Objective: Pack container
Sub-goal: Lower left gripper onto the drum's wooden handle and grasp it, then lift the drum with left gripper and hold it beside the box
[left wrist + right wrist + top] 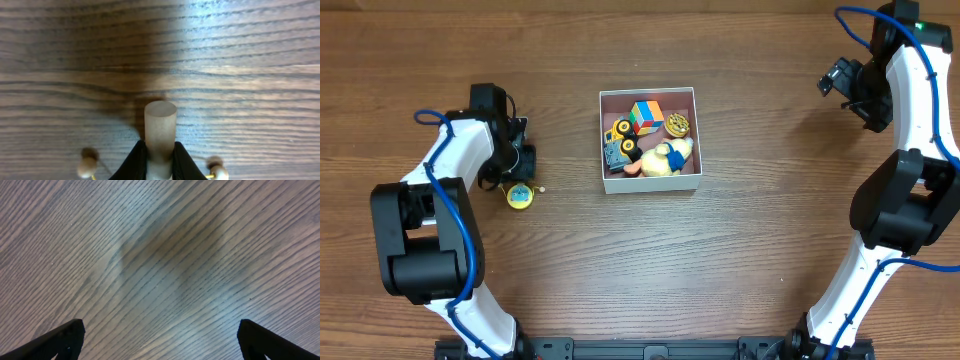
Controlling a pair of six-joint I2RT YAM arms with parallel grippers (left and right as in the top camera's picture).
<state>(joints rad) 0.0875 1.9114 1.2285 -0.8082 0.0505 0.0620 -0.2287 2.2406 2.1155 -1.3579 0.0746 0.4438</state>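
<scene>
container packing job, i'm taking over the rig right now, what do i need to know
Square white-walled, maroon-lined container: mid-table, several small toys already inside.
Left gripper: shut on the pale cylindrical handle of a round yellow, blue-faced toy, left of the container.
Right gripper: open, empty, far right.
Left to do: move the yellow toy in.

We hold our left arm [448, 165] folded low on the left, the left gripper [519, 178] clamped on a pale peg [160, 127], and our right arm [912, 110] raised far right, the right gripper [840, 82] with jaws spread wide.
</scene>
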